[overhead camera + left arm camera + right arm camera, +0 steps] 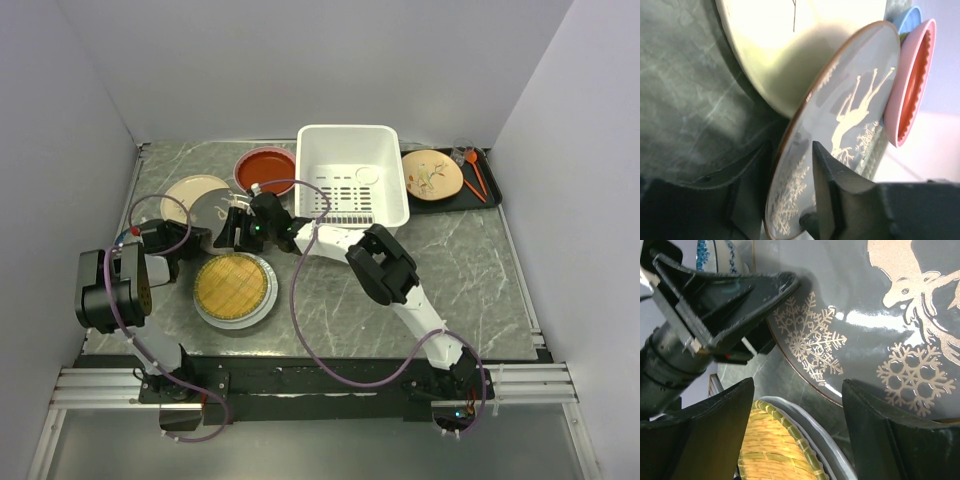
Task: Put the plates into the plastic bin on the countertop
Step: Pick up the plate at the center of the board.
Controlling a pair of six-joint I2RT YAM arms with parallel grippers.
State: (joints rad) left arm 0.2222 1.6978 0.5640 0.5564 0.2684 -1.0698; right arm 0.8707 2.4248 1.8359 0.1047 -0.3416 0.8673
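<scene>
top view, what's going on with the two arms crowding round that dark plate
Both arms are at the dark plate with the gold figures. The left pincer has its fingers astride that plate's rim, though I can't tell whether it is clamping. The right pincer hangs open over the same plate's edge, next to the yellow lattice plate. No plate shows in the white bin yet.

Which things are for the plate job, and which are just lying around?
For the job: dark plate, red plate, yellow lattice plate, left cream plate, cream branch plate, white bin.
Just lying about: black tray, orange utensils, blue patterned bowl.
</scene>
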